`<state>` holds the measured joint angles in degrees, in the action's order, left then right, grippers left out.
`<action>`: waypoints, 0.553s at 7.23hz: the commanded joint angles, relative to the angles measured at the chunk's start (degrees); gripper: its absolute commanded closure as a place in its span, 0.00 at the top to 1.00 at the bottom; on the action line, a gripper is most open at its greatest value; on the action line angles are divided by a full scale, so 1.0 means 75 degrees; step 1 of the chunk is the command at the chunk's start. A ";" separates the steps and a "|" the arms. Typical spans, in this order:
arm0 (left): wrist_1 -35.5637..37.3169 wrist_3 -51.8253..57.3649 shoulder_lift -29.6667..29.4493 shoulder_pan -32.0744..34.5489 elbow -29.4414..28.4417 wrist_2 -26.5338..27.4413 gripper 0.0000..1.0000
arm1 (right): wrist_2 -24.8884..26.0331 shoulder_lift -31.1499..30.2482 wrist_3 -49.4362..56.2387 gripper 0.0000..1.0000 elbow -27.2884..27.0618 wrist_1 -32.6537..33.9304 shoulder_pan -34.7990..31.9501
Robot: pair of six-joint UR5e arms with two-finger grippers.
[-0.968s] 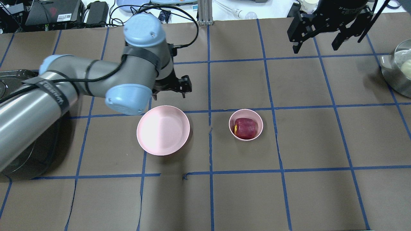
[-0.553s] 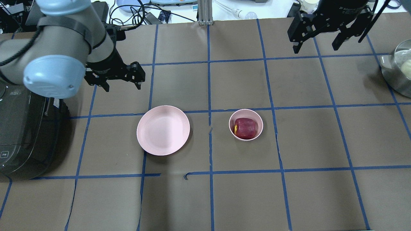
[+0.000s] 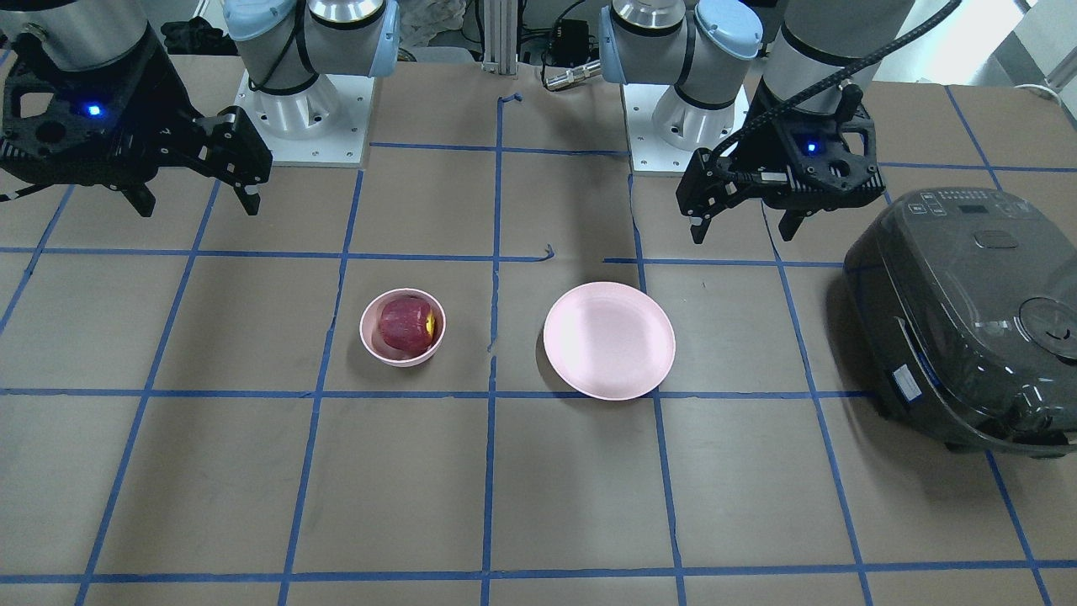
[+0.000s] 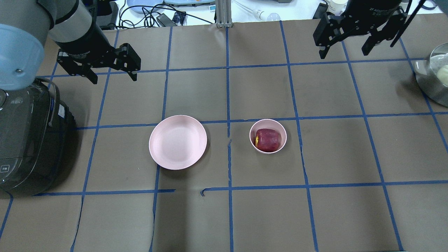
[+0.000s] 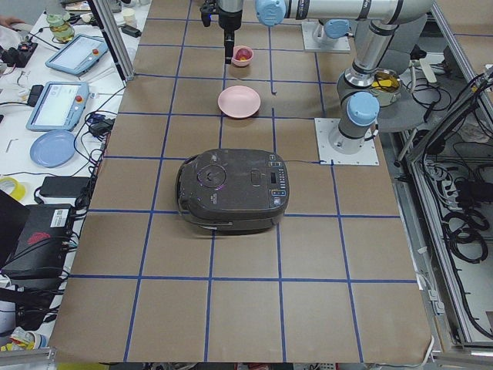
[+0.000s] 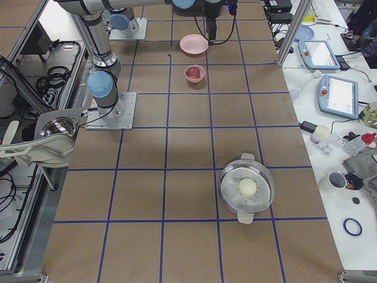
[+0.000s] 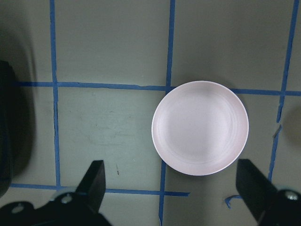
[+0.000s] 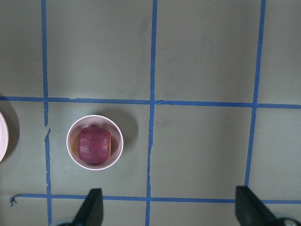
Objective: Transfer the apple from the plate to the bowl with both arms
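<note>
The dark red apple point(image 4: 267, 140) lies in the small pink bowl point(image 4: 268, 120), right of the table's middle; both also show in the front view, the apple point(image 3: 405, 322) inside the bowl point(image 3: 402, 358). The flat pink plate point(image 4: 177, 142) is empty, left of the bowl. My left gripper point(image 4: 114, 78) is open and empty, raised behind and left of the plate. My right gripper point(image 4: 343, 54) is open and empty, high at the back right, far from the bowl. The left wrist view shows the plate point(image 7: 200, 128); the right wrist view shows the apple point(image 8: 94, 144).
A dark rice cooker point(image 4: 24, 140) stands at the table's left edge, close to my left arm. A steel pot point(image 4: 425, 82) holding a pale ball sits at the right edge. Blue tape lines mark a grid on the brown table cover.
My left arm has swung back to the left, away from the plate, with its gripper open and empty. The right arm, the apple, the bowl and the plate have not moved.
</note>
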<state>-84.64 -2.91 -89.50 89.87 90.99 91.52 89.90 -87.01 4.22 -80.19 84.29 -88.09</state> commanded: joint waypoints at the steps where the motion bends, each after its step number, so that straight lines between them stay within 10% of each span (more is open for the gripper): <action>1: -0.0035 -0.0011 0.0004 0.0006 0.0032 -0.0039 1.00 | 0.0013 0.0000 -0.0012 1.00 -0.0019 0.0000 -0.0008; 4: -0.0035 0.0001 0.0027 0.0006 -0.0062 -0.0051 1.00 | -0.0022 0.0023 -0.0023 1.00 -0.0031 0.0024 -0.0032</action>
<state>-84.86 -2.91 -89.34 89.91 90.55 91.11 89.84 -86.90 4.07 -80.40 84.44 -88.28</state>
